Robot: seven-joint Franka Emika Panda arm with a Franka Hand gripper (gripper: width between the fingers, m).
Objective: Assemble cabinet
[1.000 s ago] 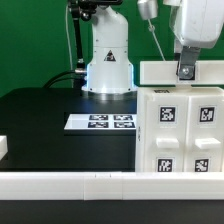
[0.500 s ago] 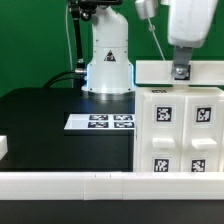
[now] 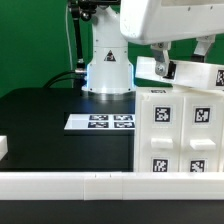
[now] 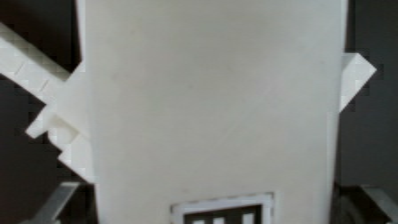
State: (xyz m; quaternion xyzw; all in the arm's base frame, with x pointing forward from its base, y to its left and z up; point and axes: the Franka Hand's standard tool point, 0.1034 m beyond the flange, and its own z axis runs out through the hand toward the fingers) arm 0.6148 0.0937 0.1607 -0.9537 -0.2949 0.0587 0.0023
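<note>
The cabinet [image 3: 180,135] is a big white box with tall tagged doors, standing on the black table at the exterior view's right. A wide white panel [image 3: 190,75] lies level on its top, turned at an angle. My gripper [image 3: 182,60] holds this panel, one dark finger [image 3: 160,68] showing on its near side. In the wrist view the white panel [image 4: 205,100] fills the picture, with a tag near its end. It sits between the two grey fingers [image 4: 64,202] of my gripper [image 4: 214,205]. The panel's far edge and its underside are hidden.
The marker board [image 3: 101,122] lies flat on the black table at mid-left. The arm's white base [image 3: 108,62] stands behind it. A long white rail [image 3: 90,183] runs along the front edge. A small white block [image 3: 3,147] sits at the far left.
The hand has swung round. The white panel, flat on the cabinet before, now lies turned at an angle, still level.
</note>
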